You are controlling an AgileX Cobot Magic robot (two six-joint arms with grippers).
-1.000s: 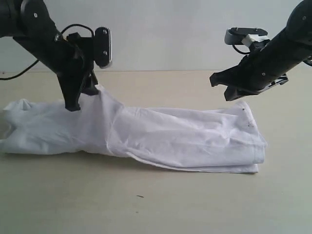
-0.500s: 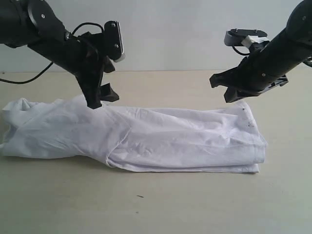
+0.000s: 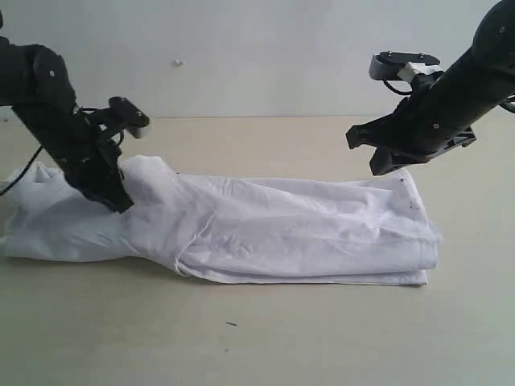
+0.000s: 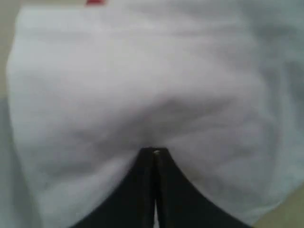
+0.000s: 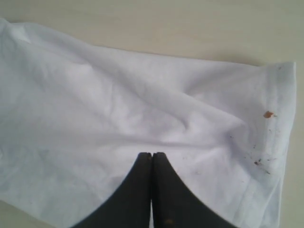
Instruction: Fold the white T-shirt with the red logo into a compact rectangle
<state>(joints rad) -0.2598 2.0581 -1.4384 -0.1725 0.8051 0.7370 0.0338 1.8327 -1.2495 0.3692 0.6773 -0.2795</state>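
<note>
White T-shirt (image 3: 282,229) lies on the worktop (image 3: 257,338) as a long, narrow band of several layers, running 9 o'clock to 3 o'clock across the exterior view. The 3 o'clock end is flat and squared. The 9 o'clock end is lumpy and bunched.

My left tool (image 3: 117,201) is clenched, tips down in the cloth at the 9 o'clock end, just beside a raised hump. Left wrist view: jaws pressed together, cloth right at the tips. Can't tell if a pinch of cloth is caught between them.

My right tool (image 3: 385,165) is clenched too and empty. It hangs above the 3 o'clock end, clear of the cloth.

Handling, my guess: light, soft, limp. No stiffness, so it sags wherever unsupported, and the layers will probably slide apart if I catch only the top one. Best hold looks like a pinch through all layers at the corners of a short end, lifted low and laid over toward the other end. The lumpy end likely wants smoothing.

Writing: none readable. The red logo (image 4: 95,2) is only a blurred sliver at the edge of the left wrist view, otherwise folded out of sight. Right wrist view shows brown specks (image 5: 268,114) near the hem (image 5: 285,142). No tag or brand seen.
</note>
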